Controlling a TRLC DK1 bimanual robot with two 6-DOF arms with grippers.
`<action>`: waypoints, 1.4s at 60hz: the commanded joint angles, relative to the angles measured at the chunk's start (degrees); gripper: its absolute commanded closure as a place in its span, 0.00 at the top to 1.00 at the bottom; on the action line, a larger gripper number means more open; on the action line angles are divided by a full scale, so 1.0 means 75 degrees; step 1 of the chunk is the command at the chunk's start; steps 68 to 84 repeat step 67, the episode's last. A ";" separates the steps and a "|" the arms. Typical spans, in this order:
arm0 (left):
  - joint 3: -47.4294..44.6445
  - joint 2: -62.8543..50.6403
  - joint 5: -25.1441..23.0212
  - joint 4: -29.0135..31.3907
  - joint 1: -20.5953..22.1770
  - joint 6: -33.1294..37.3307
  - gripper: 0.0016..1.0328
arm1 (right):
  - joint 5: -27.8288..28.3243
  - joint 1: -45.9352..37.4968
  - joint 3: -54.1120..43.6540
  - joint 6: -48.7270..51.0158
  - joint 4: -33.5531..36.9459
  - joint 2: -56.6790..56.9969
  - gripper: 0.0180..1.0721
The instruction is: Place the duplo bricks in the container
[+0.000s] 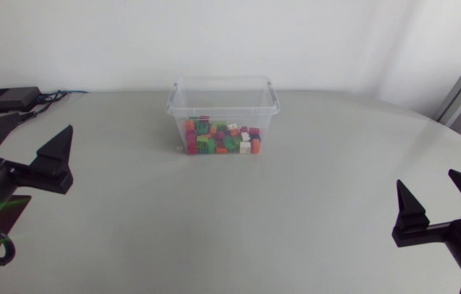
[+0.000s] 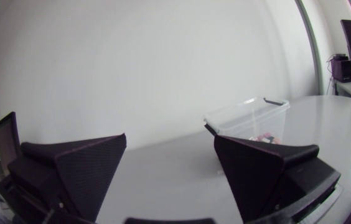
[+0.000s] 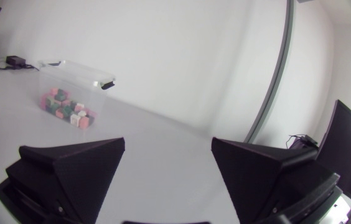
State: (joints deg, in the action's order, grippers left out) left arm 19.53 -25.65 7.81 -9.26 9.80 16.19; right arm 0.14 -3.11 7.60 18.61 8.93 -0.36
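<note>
Our left hand and right hand both gape empty, well apart from the clear container on the table ahead between them, duplo bricks piled inside.

A clear, lidless plastic container stands upright toward the far side of the worktop, about midway between left and right. Inside it lies a loose heap of small duplo bricks in red, green, orange, pink and white, covering its floor.
</note>
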 commanded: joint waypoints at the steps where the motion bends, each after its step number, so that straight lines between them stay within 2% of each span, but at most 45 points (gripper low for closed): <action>1: -0.0377 0.0340 -0.0066 0.0116 -0.0151 -0.0291 0.95 | -0.0028 0.0036 -0.0245 -0.0302 -0.0158 0.0039 0.95; 48: -0.2604 0.3420 -0.1042 0.1234 -0.1307 -0.2158 0.93 | -0.0019 0.0415 -0.1013 -0.2481 -0.1190 0.0048 0.95; 84: -0.2604 0.3420 -0.1042 0.1234 -0.1307 -0.2158 0.93 | -0.0019 0.0415 -0.1013 -0.2481 -0.1190 0.0048 0.95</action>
